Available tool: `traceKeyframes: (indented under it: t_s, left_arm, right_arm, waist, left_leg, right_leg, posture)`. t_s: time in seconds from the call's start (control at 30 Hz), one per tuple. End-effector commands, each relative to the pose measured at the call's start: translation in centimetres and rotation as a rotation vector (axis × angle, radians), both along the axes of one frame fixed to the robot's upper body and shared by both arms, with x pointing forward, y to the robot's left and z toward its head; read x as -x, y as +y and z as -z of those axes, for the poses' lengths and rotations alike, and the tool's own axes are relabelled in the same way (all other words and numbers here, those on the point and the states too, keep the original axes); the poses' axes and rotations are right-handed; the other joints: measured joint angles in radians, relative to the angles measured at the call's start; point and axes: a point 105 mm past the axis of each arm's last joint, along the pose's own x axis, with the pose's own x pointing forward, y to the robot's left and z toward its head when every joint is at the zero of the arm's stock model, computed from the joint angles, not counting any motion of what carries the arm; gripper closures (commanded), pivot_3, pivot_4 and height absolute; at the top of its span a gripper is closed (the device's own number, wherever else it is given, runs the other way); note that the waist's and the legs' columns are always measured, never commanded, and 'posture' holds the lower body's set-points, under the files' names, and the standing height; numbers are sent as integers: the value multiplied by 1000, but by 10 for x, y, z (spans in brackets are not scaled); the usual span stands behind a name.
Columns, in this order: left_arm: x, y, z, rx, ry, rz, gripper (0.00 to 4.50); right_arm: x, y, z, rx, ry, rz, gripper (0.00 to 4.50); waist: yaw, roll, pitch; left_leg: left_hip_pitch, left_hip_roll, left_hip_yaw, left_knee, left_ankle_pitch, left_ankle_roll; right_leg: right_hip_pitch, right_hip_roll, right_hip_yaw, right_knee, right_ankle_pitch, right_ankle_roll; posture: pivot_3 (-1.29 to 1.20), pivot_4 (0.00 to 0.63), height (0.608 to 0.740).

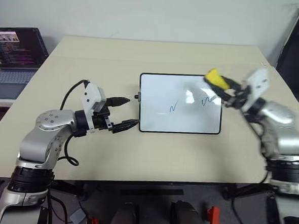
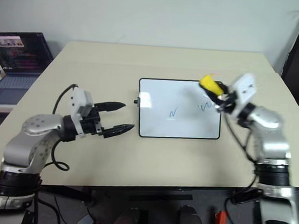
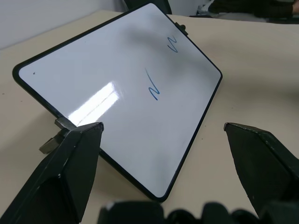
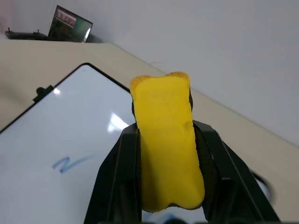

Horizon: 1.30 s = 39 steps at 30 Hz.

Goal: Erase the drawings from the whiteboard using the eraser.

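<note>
Beige and wide, the bench (image 1: 152, 153) takes most of the head views, with a pale wall behind it. At the upper left of the frame a laptop (image 1: 13, 58) stands open beside the bench, its screen lit with lines of text. Lower left of the frame is the left hand (image 1: 125, 113), its two black fingers spread apart and empty, their tips pointing at the left edge of the whiteboard (image 1: 180, 104) and close to it; if they touch the frame I cannot tell. The whiteboard lies flat at the centre of the frame, a glossy white panel in a black frame with a small black knob on its left side. On the panel two of the drawings (image 1: 173, 108) are clear, thin blue squiggles: one near the middle and one more to the right, next to the eraser. At the upper right corner of the whiteboard is the right hand (image 2: 215, 91), its fingers closed tight on the eraser (image 2: 210, 84), a yellow block pinched between them. The eraser is above the panel's upper right part; if it touches the surface I cannot tell.
</note>
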Motion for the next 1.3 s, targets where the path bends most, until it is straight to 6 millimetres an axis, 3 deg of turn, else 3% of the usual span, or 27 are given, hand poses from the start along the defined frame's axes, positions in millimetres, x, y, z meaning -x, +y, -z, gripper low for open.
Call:
traceKeyframes:
  t_s: [0.03, 0.17, 0.53, 0.67, 0.97, 1.07, 1.3]
  left_arm:
    - [4, -3, -8, -8, -38, 11, 0]
    - [6, -3, -7, -1, -32, 8, 0]
    - [5, -5, -6, 9, -33, 0, 0]
    - [6, -6, -2, 12, -23, -6, 0]
    - [6, -6, 0, 18, -17, -10, 0]
    - [4, -5, 1, 8, -15, -13, 0]
    - [1, -7, 0, 9, -19, -7, 0]
  right_arm:
    - [-5, 0, 0, -2, -85, 71, 3377]
    - [-8, 3, 22, 9, -64, 74, 3377]
    - [-24, 37, 63, 11, 25, 73, 3378]
    - [-25, 40, 94, 94, 110, 90, 3378]
    - [3, 61, 125, 324, 158, -93, 3378]
    - [13, 65, 130, 365, 172, -148, 3378]
    - [-7, 51, 112, 319, 135, -17, 3378]
  waist:
    - [11, 0, 0]
    - [19, 0, 0]
    - [1, 0, 0]
    - [-4, -1, -1]
    - [-5, -2, -2]
    - [-5, -2, -2]
    - [-5, -2, -2]
  left_leg:
    - [0, -1, 0, 0, 0, 0]
    - [0, -1, 0, 0, 0, 0]
    - [1, -1, 0, 0, 0, 0]
    - [3, -1, 0, 0, 0, 0]
    - [10, -1, 1, 1, 1, 1]
    - [13, -1, 1, 1, 1, 1]
    - [14, 0, 1, 1, 2, 2]
  right_leg:
    - [0, -1, 0, 0, 0, 1]
    - [0, -2, 0, -1, 1, 1]
    - [0, 0, 0, 1, 1, 1]
    - [2, -1, 0, 1, 1, 1]
    - [5, 0, 2, 8, -2, 4]
    - [5, 0, 3, 10, -3, 3]
    - [6, 1, 3, 13, -4, 2]
  posture:
    - [0, 150, 740]
    - [0, 150, 740]
    - [0, 150, 740]
    - [0, 150, 740]
    - [0, 150, 740]
    - [0, 150, 740]
    - [0, 150, 740]
